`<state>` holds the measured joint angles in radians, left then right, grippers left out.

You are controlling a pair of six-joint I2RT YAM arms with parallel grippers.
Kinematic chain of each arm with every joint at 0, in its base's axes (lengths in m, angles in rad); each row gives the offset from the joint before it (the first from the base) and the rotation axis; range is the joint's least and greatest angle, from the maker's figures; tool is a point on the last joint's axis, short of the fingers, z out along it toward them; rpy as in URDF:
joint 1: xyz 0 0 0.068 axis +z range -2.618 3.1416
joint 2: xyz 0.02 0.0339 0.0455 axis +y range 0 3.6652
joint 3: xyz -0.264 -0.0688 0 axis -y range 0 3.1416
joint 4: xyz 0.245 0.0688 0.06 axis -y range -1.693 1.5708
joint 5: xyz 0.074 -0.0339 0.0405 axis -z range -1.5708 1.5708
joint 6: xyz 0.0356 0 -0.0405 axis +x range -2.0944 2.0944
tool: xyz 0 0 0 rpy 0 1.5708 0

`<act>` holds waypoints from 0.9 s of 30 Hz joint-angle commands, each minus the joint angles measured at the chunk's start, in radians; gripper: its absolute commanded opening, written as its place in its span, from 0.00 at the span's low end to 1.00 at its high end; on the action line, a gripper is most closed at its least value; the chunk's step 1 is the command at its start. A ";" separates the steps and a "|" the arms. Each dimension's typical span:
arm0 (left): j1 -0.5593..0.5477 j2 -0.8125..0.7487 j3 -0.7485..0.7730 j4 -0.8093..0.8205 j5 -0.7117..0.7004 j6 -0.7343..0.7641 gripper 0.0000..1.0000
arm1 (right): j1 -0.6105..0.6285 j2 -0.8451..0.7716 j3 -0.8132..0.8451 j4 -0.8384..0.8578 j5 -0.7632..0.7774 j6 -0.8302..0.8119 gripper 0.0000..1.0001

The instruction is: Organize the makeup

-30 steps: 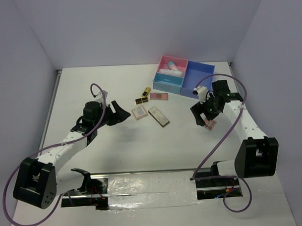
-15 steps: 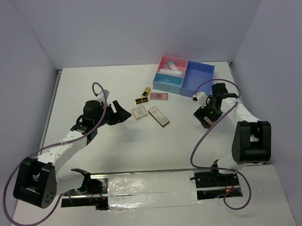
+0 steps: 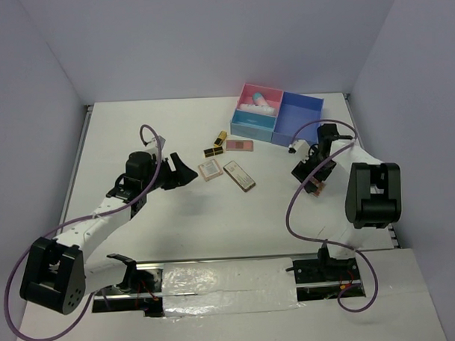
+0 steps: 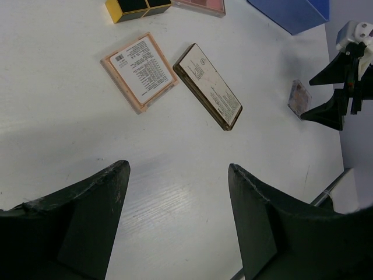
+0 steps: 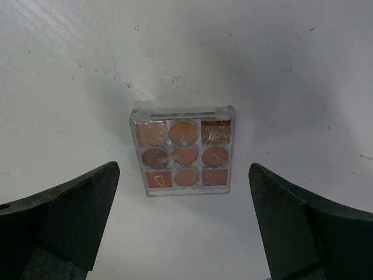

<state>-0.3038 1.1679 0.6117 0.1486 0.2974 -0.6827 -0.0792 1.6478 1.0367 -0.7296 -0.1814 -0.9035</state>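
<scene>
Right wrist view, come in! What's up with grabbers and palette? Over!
Left gripper open, empty. Right gripper open over the clear palette, not touching. Palette flat on table, nothing blocking it.

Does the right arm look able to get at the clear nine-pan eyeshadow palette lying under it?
Probably yes. The right gripper hangs above the eyeshadow palette, jaws wide open, palette centred between the fingers, nothing beside it on the table. Lying flat, it may be awkward to pinch.
</scene>
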 commanded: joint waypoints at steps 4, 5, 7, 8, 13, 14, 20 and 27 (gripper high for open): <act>0.005 0.016 0.031 0.032 0.020 0.029 0.81 | -0.008 0.053 0.062 -0.016 -0.032 -0.002 0.99; 0.006 0.019 0.031 0.032 0.019 0.029 0.81 | -0.008 0.066 0.063 -0.016 -0.032 0.000 0.99; 0.005 0.026 0.033 0.034 0.019 0.029 0.81 | -0.008 0.076 0.063 -0.014 -0.032 0.002 0.99; 0.005 0.027 0.034 0.034 0.019 0.029 0.81 | -0.010 0.081 0.063 -0.014 -0.032 0.002 0.98; 0.008 0.041 0.039 0.037 0.019 0.031 0.81 | -0.008 0.112 0.068 -0.019 -0.043 -0.005 0.95; 0.009 0.042 0.039 0.037 0.019 0.031 0.81 | -0.010 0.116 0.071 -0.022 -0.044 -0.006 0.93; 0.011 0.058 0.046 0.042 0.019 0.028 0.81 | -0.013 0.155 0.086 -0.059 -0.067 -0.020 0.76; 0.012 0.062 0.045 0.049 0.011 0.018 0.81 | -0.013 0.043 0.079 -0.086 -0.147 -0.054 0.44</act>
<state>-0.2970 1.2236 0.6163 0.1501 0.2970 -0.6804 -0.0887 1.7672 1.1065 -0.7563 -0.2428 -0.9279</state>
